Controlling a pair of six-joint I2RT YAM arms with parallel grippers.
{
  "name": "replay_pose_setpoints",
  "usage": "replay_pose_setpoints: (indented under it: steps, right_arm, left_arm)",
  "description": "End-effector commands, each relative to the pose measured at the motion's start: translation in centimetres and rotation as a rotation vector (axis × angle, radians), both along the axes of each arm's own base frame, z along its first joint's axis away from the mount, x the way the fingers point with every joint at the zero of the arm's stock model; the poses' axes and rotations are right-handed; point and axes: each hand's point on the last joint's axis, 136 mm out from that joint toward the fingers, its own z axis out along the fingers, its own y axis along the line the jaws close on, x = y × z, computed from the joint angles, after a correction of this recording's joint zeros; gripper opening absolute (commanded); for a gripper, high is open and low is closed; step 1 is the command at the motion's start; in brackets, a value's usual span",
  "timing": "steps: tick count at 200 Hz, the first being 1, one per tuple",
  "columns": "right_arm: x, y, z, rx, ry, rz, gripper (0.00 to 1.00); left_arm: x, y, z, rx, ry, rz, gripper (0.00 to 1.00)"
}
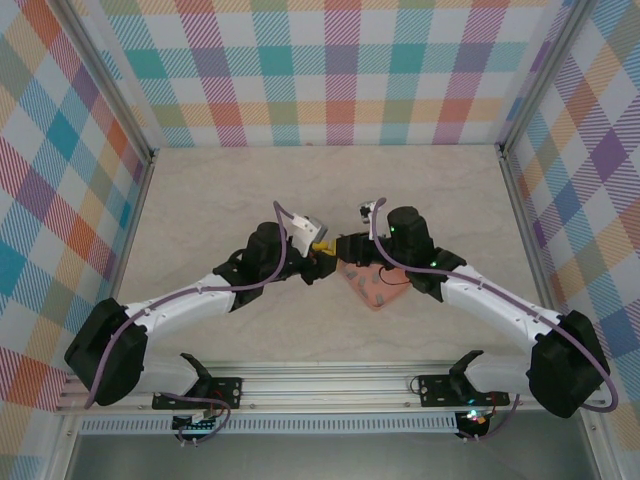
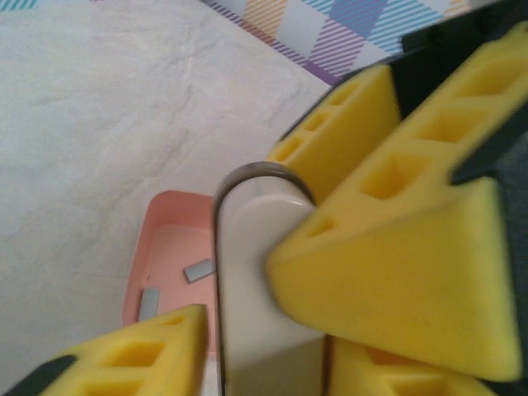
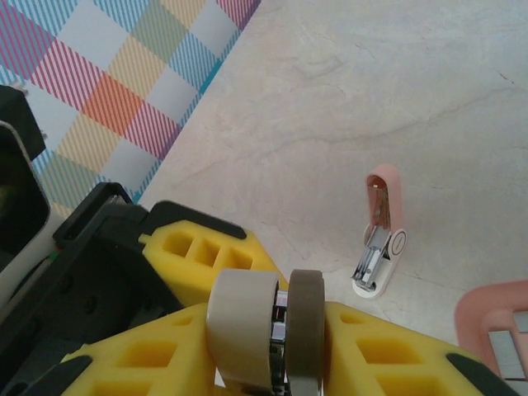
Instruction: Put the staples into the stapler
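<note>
Your left gripper (image 2: 264, 363) and right gripper (image 3: 272, 346) both clamp the cream stapler (image 2: 256, 247) above the beige marbled table (image 1: 300, 190), pastel checked walls (image 1: 340, 70) around; the staples (image 2: 198, 270) lie in the pink tray (image 2: 165, 206).

Walls (image 1: 340, 70): plaid all round, in teal, pink, orange, purple and yellow over white.
Surface (image 1: 230, 190): pale cream, veined faintly in grey like marble.
Arms (image 1: 180, 305): white links, black joints and bases.
Cables (image 1: 284, 222): mauve.
Fingers (image 2: 396, 280): bright yellow, set in black mounts.
Stapler (image 2: 256, 289): cream body with a dark metal edge; end-on from the right wrist, one cream half and one taupe half with silvery metal between.
Tray (image 2: 136, 260): plain salmon pink.
Staples (image 2: 198, 270): light grey with a dull sheen.
Oblong piece (image 3: 379, 235): pink top, white base, silver metal inside.
Rails (image 1: 330, 380): silver-grey.
</note>
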Motion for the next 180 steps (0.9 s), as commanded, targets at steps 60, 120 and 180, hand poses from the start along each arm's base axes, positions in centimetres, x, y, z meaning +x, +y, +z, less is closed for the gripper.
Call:
replay_pose_setpoints:
  steps: [60,120,180]
  right_arm:
    - [-1.1,-1.8,3.6,0.055,-0.138,0.104,0.75]
    - [-5.9,-4.4,4.5,-0.012,-0.516,0.367,0.75]
    - [-9.0,-4.1,3.3,-0.118,-0.683,0.646,0.67]
  left_arm:
    - [-0.9,-0.2,0.7,-0.053,-0.101,-0.086,0.05]
    - [-3.5,-0.1,3.0,-0.111,-0.258,-0.348,0.00]
    - [-6.5,-0.4,3.9,-0.064,-0.352,-0.568,0.00]
